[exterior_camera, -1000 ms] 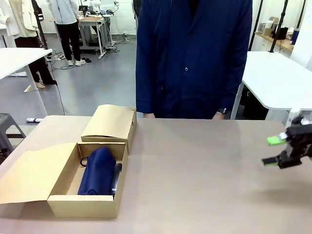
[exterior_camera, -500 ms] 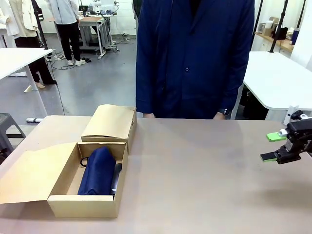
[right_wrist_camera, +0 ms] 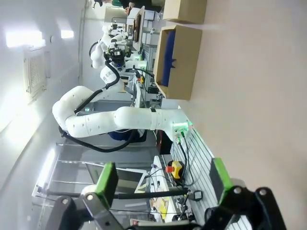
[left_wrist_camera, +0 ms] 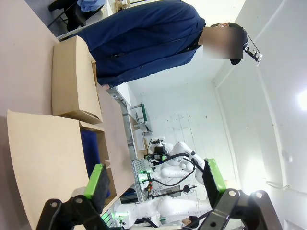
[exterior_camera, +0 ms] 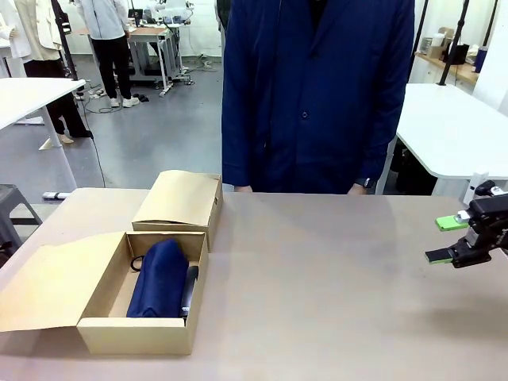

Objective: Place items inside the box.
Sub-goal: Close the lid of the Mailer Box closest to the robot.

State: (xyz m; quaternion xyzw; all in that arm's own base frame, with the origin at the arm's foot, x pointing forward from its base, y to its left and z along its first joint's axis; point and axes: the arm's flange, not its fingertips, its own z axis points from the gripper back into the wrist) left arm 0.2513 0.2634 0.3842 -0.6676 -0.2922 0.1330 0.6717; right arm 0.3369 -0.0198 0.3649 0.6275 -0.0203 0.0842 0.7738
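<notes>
An open cardboard box point(exterior_camera: 103, 305) sits at the table's front left, its lid folded out to the left. A navy fabric pouch point(exterior_camera: 159, 278) lies inside it, with a black item point(exterior_camera: 189, 290) along its right side. The same box point(left_wrist_camera: 45, 158) and pouch point(left_wrist_camera: 90, 146) appear in the left wrist view, and the box point(right_wrist_camera: 178, 60) appears in the right wrist view. My right gripper point(exterior_camera: 446, 239) hovers open above the table's right edge, holding nothing. My left gripper point(left_wrist_camera: 156, 179) stands open with nothing between its fingers, off the box's lid side.
A second, closed cardboard box point(exterior_camera: 178, 202) stands just behind the open one. A person in a dark blue coat point(exterior_camera: 317, 95) stands at the table's far side, hands point(exterior_camera: 356, 188) low at the edge. The brown tabletop point(exterior_camera: 333, 294) stretches bare between box and right gripper.
My right gripper has held still near the table's right edge, staying open. The boxes and the person have not moved.
</notes>
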